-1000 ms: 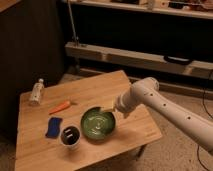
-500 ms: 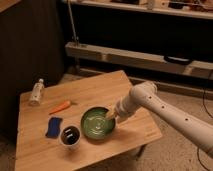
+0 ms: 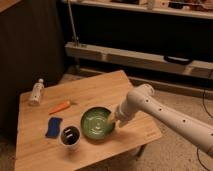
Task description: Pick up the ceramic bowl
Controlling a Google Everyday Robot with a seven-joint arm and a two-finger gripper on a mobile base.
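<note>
The ceramic bowl (image 3: 95,124) is round, shallow and glossy green with a dark rim. It sits on the wooden table (image 3: 100,92) near the front edge, right of a small dark cup (image 3: 70,137). My gripper (image 3: 112,119) is at the bowl's right rim, reaching in from the right at the end of the white arm (image 3: 165,117). Its tip lies over the inside of the bowl at the right edge.
A white bottle (image 3: 36,92) lies at the table's far left. An orange carrot (image 3: 60,107) and a blue sponge (image 3: 53,127) lie left of the bowl. A metal shelf rack (image 3: 135,55) stands behind the table. The floor is right of the table.
The arm has moved down and left, bringing the gripper from over the bowl's back right rim down to its right rim. The bowl and other objects have not moved.
</note>
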